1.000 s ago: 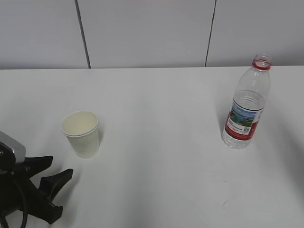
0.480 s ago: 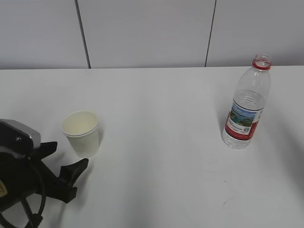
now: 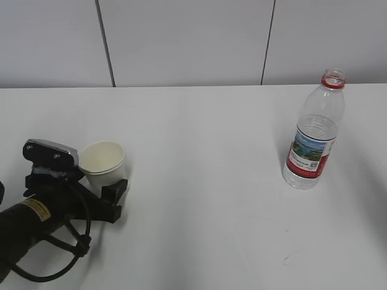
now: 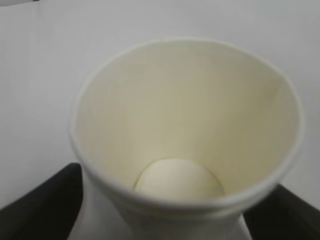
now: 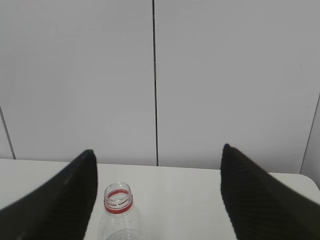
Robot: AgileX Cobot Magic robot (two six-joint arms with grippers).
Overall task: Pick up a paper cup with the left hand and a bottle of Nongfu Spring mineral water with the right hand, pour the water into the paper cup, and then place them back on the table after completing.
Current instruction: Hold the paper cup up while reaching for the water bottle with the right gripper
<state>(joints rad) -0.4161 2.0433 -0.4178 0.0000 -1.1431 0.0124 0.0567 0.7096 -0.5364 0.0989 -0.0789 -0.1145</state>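
Observation:
The white paper cup (image 3: 103, 162) stands upright and empty on the white table (image 3: 199, 139), at the left. My left gripper (image 3: 91, 184) is open, with its black fingers (image 3: 115, 194) on either side of the cup's lower part. In the left wrist view the cup (image 4: 185, 115) fills the frame between the two fingers (image 4: 42, 200). The uncapped Nongfu Spring bottle (image 3: 313, 133), with a red neck ring and clear water inside, stands at the right. My right gripper (image 5: 157, 150) is open, in front of and above the bottle neck (image 5: 118, 198), and is out of the exterior view.
A grey panelled wall (image 3: 193, 42) runs along the table's far edge. The table's far right corner shows in the right wrist view (image 5: 295, 176). A small dark scuff (image 3: 289, 258) marks the tabletop in front of the bottle.
My left arm has moved forward and up the view from the lower left corner; its open fingers now straddle the cup. The cup and bottle have not moved.

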